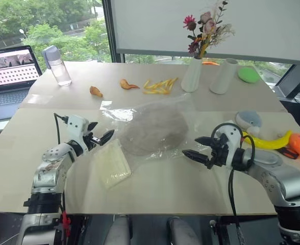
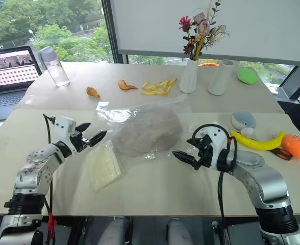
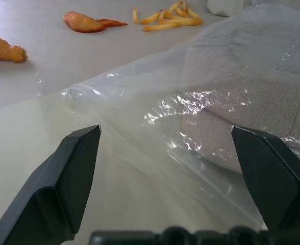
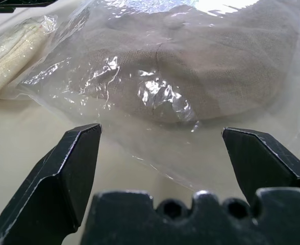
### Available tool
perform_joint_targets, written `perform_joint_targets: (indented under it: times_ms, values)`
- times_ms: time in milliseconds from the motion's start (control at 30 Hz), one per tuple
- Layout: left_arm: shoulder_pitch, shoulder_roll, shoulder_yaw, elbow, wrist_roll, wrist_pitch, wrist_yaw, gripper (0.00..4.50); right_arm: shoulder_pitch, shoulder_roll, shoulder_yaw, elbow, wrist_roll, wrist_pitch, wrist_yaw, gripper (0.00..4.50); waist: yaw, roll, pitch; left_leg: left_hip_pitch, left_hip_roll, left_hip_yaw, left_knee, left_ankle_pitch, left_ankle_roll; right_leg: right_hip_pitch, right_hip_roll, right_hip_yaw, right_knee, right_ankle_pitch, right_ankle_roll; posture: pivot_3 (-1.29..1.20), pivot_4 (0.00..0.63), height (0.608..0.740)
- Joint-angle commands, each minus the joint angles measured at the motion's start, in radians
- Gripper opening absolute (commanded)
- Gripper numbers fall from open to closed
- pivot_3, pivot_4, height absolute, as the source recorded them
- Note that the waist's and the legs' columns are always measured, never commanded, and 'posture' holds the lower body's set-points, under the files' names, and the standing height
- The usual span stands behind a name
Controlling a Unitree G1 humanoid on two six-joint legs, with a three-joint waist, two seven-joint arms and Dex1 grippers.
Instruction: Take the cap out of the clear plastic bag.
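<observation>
While the cap (image 1: 152,130) lay inside the clear plastic bag (image 1: 140,115) at the middle of the desk (image 1: 191,189), you had both arms flanking it. Your left gripper (image 1: 100,137) sat just beside the bag's left edge, its fingers (image 3: 63,178) spread wide with nothing between them. Your right gripper (image 1: 193,154) hovered near the bag's right side, aimed toward the cap, its fingers (image 4: 68,173) also wide apart and empty. A small bag of pale filling (image 1: 111,164) lay touching the clear bag's lower left corner, close under your left gripper. Behind the cap stood a white vase of flowers (image 1: 192,74), with fries (image 1: 159,86) to its left.
</observation>
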Motion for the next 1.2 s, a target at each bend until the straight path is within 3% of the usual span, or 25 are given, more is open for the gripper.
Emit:
perform_joint_targets:
  times_ms: [33,133,300,600,767,967,1200]
  values:
    - [-0.046,0.012,0.016,0.016,-0.014,-0.032,-0.042,4.37,0.0,-0.029,-0.015,-0.013,-0.034,-0.04,0.002,4.5,0.0,0.0,0.0,0.0,0.0,0.0,0.0,0.0,0.0,0.0,0.0,0.0,0.0,0.0,0.0,0.0,0.15,0.74]
    - [-0.079,0.034,0.023,0.066,-0.046,-0.035,-0.135,4.37,-0.013,-0.063,-0.02,-0.035,-0.06,-0.051,0.006,4.5,0.002,0.0,0.0,0.0,0.0,0.0,0.0,0.0,0.0,0.0,0.0,0.0,0.0,0.0,0.0,0.0,0.15,0.74]
    - [-0.079,0.111,-0.017,0.072,-0.035,-0.014,-0.264,4.37,-0.162,-0.075,0.02,-0.067,-0.039,-0.046,0.062,4.5,-0.013,0.0,0.0,0.0,0.0,0.0,0.0,0.0,0.0,-0.001,0.001,0.0,0.0,0.0,-0.001,0.0,0.15,0.74]
    - [0.005,0.172,0.061,-0.106,-0.121,-0.015,-0.355,4.37,-0.319,-0.037,0.152,-0.097,0.006,0.0,0.175,4.5,-0.009,-0.001,0.001,-0.001,0.003,0.0,-0.001,0.0,0.0,-0.001,0.002,0.0,0.0,0.004,-0.007,0.0,0.15,0.74]
    - [0.14,0.376,0.049,-0.305,-0.197,0.13,-0.534,4.37,-0.348,-0.063,0.231,-0.085,0.001,-0.059,0.334,4.5,-0.012,-0.001,0.001,-0.001,0.003,0.002,-0.001,0.0,0.0,-0.002,0.001,0.0,-0.001,0.0,-0.014,0.0,0.15,0.74]
    - [0.226,0.452,0.112,-0.458,-0.285,0.22,-0.55,4.37,-0.358,-0.08,0.233,-0.04,-0.02,-0.125,0.436,4.5,-0.01,-0.001,0.001,0.0,0.008,0.002,-0.001,-0.002,-0.003,-0.003,0.004,-0.002,0.0,-0.003,-0.013,0.0,0.15,0.74]
    - [0.283,0.418,-0.042,-0.498,-0.1,0.168,-0.425,4.37,-0.377,-0.067,0.242,0.016,-0.055,-0.184,0.473,4.5,-0.004,-0.001,0.002,0.001,0.009,0.003,-0.001,-0.003,-0.004,-0.003,0.006,-0.001,0.0,-0.003,-0.013,0.0,0.15,0.74]
